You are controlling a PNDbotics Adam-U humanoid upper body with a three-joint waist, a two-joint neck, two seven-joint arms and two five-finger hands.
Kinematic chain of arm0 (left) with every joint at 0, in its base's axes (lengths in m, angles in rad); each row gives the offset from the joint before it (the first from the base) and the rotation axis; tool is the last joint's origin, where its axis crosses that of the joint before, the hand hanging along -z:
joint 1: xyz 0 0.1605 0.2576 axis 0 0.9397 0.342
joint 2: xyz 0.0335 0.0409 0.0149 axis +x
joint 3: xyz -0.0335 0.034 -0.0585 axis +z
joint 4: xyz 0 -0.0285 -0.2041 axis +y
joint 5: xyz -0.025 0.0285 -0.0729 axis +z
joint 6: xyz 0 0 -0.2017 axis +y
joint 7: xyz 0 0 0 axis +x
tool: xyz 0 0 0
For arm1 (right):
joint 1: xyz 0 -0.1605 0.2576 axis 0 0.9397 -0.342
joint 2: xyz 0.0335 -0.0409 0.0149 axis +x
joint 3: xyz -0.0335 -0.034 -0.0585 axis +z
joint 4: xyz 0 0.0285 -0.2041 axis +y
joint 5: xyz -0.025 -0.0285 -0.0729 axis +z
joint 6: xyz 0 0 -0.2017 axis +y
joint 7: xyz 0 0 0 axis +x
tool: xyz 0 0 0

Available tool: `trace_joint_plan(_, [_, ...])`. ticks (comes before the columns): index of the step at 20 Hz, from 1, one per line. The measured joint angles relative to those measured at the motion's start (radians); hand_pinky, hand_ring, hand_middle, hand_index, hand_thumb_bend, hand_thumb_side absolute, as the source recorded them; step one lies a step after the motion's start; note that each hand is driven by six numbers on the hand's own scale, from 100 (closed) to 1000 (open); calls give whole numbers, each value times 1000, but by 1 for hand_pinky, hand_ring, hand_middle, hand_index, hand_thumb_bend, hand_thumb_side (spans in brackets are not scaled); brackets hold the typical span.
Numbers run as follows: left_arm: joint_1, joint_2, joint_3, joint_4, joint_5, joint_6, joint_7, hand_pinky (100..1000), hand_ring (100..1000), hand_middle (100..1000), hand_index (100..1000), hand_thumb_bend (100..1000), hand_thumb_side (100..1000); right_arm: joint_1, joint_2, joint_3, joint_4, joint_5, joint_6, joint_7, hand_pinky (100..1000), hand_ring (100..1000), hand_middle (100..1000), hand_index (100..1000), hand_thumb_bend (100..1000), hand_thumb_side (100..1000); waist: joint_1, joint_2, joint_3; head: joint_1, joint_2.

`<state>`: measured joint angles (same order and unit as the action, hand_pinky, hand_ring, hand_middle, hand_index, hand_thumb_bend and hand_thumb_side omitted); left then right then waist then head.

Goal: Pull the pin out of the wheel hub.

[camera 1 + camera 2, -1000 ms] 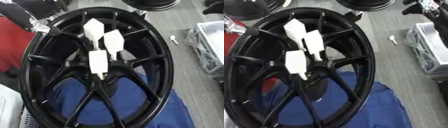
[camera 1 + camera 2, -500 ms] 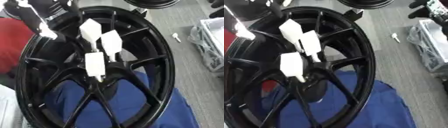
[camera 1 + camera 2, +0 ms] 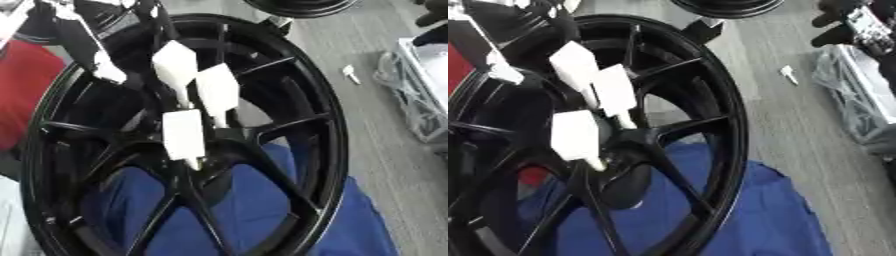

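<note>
Black gloss alloy wheel hub [image 3: 289,100], thin spokes, lies on blue cloth [image 3: 262,200]. Three white flat-headed pins [image 3: 184,137] stand at its centre, close together. My left hand [image 3: 83,42] at eleven o'clock; fingers' state I cannot tell. Right hand [image 3: 859,25] at one o'clock, idle. Risk: brushing neighbouring pins, or slipping on smooth plastic.

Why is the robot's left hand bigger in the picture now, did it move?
Yes. The left hand has reached down from the top corner toward the white pins at the middle of the black wheel.
</note>
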<state>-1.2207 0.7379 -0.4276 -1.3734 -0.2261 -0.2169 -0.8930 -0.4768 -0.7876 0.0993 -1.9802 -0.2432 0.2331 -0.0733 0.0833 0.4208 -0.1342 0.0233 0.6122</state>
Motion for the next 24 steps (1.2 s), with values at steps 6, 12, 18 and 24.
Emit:
trace_joint_plan(6, [-25, -24, -2, 19, -4, -6, 2, 896, 850, 817, 873, 427, 246, -1, 0, 0, 0, 0, 0, 3, 849, 679, 693, 801, 100, 831, -3, 0, -4, 11, -2])
trace_joint_plan(12, [-31, -37, -33, 30, 26, -5, 1, 896, 848, 814, 869, 413, 246, -3, 0, 0, 0, 0, 0, 3, 849, 679, 692, 801, 100, 832, -1, 0, -8, 20, -7])
trace_joint_plan(18, [-31, -45, -57, 38, 51, 7, -4, 895, 845, 807, 863, 380, 224, -3, 0, 0, 0, 0, 2, 3, 850, 679, 692, 801, 100, 836, 4, 0, -12, 29, -8])
trace_joint_plan(24, [-37, -46, -62, 48, 44, 14, -7, 892, 842, 800, 856, 351, 195, -3, 0, 3, 0, 0, 6, 4, 850, 679, 691, 801, 100, 840, 9, 3, -11, 32, -9])
